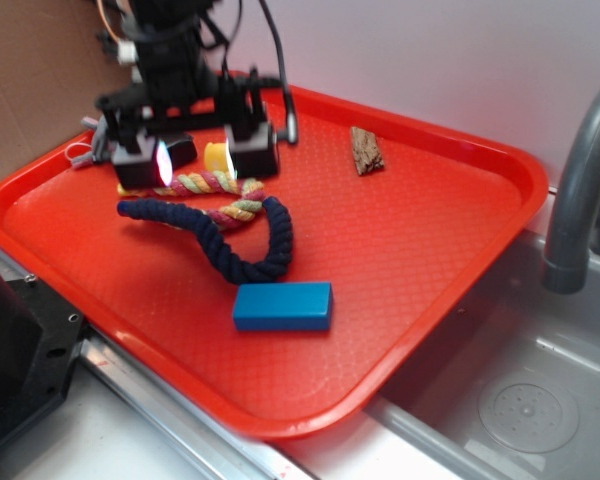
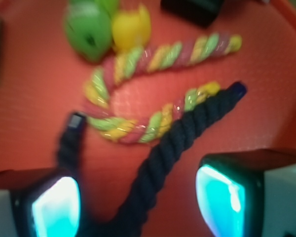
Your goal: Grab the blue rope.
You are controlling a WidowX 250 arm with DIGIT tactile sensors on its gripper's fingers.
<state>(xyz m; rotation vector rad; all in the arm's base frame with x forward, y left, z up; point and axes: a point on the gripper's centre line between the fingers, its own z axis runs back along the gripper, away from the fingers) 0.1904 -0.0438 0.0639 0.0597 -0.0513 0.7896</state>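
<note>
**Exterior and wrist: rope just ahead of my spread pincer**

Exterior view: my pincer (image 1: pixel 193 152) hangs released over the red tray's (image 1: pixel 430 250) back-left, above the multicoloured rope (image 1: pixel 220 185). The blue rope (image 1: pixel 230 250) curls just in front of it.

Wrist view, blurred: the blue rope (image 2: pixel 177 148) runs diagonally up between my fingers (image 2: pixel 54 207), seemingly below them.

The multicoloured rope (image 2: pixel 153 89) lies touching the blue rope (image 2: pixel 172 148), crowding the fingers' (image 2: pixel 56 207) passage.

Pale wall (image 1: pixel 430 50), grey faucet (image 1: pixel 580 180) over steel sink (image 1: pixel 520 400).
</note>
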